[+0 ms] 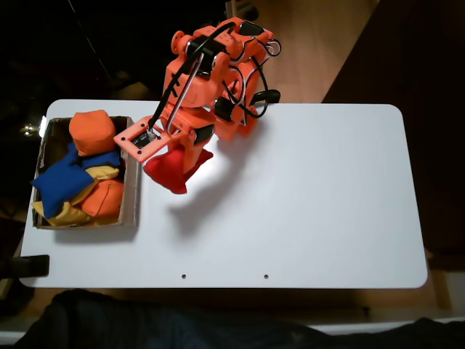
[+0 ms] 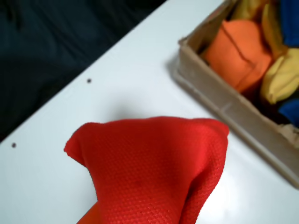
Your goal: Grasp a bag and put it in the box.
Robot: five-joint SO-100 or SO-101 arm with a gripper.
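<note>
Dangling red bag (image 1: 174, 169) (grip hidden), beside box (image 1: 131, 190)

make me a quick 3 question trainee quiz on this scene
1. True or false: the red bag is already inside the box.
2. In the fixed view, which side of the bag is the box on: A left, B right, C below?
3. Fill in: the blue bag lies in the ____.

Key:
1. False. It hangs from the gripper above the table, beside the box.
2. A.
3. box, with the orange bags and yellow bags.
</note>
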